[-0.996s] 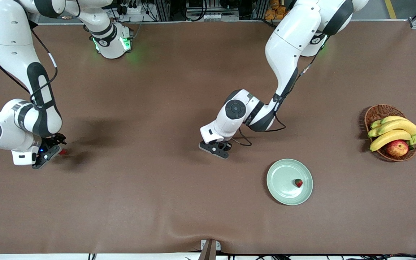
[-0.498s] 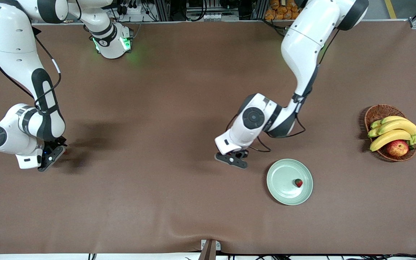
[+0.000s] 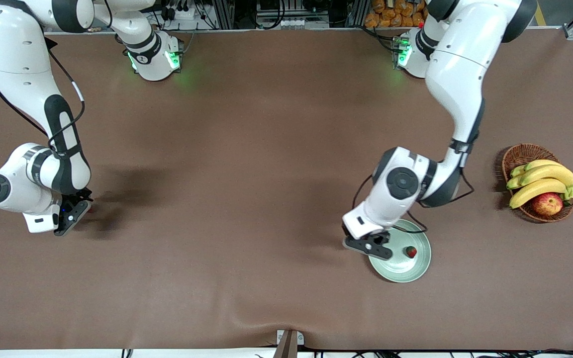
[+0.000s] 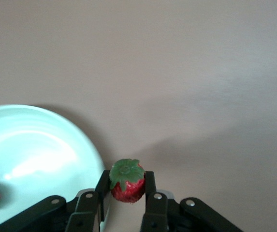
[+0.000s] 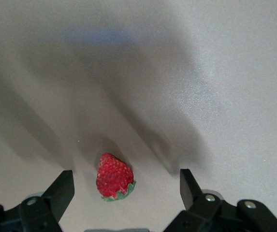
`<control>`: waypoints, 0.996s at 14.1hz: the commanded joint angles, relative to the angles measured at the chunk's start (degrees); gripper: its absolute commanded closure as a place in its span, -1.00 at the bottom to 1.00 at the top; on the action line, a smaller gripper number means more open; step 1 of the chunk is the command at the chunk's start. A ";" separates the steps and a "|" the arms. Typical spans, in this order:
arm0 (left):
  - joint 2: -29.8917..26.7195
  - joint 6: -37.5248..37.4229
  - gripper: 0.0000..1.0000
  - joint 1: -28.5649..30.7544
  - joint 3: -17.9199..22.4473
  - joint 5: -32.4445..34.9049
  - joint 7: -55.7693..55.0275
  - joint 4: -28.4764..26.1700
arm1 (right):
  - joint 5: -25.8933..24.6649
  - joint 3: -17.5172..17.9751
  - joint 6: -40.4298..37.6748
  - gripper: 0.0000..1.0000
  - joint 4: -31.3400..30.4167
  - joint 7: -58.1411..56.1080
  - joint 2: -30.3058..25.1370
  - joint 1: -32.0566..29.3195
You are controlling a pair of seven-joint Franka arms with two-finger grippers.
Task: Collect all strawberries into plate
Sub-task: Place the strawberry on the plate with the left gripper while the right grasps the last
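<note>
The round, glossy plate (image 3: 408,266) is pale mint-green, plain, with no pattern. The small strawberry lying on it (image 3: 411,252) is red with a dark green top. The strawberry between the left gripper's (image 4: 126,199) black fingers (image 4: 151,181) is red under a bright green leafy cap (image 4: 126,172). The strawberry on the table between the right gripper's (image 5: 126,186) black fingers is red, speckled, edged green (image 5: 114,181). The table cover (image 3: 246,149) is plain matte brown.

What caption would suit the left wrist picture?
Left pincer grips a small red strawberry just beside the pale mint-green round plate.
</note>
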 commanded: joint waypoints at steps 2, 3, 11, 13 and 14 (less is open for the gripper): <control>-1.55 -0.98 1.00 5.53 -0.83 1.39 8.07 -1.25 | 0.21 0.61 4.88 -0.50 -1.14 -9.04 0.16 -1.19; -1.21 -0.98 0.96 6.50 -0.92 1.31 9.75 -1.43 | 0.21 0.61 4.80 -0.28 -1.14 -9.04 0.16 -1.19; -0.59 -0.98 -1.00 7.74 -0.74 0.78 11.87 -1.34 | 1.43 0.61 3.74 1.00 -0.79 -8.42 -0.36 -1.10; -0.59 -0.98 -1.00 7.39 -0.74 0.69 11.79 -1.52 | 4.24 0.61 2.08 1.00 0.52 -8.33 -1.76 -0.49; -0.76 -0.98 -1.00 7.56 -0.74 0.78 11.87 -1.43 | 4.60 0.61 0.16 1.00 1.92 -8.25 -2.47 -0.48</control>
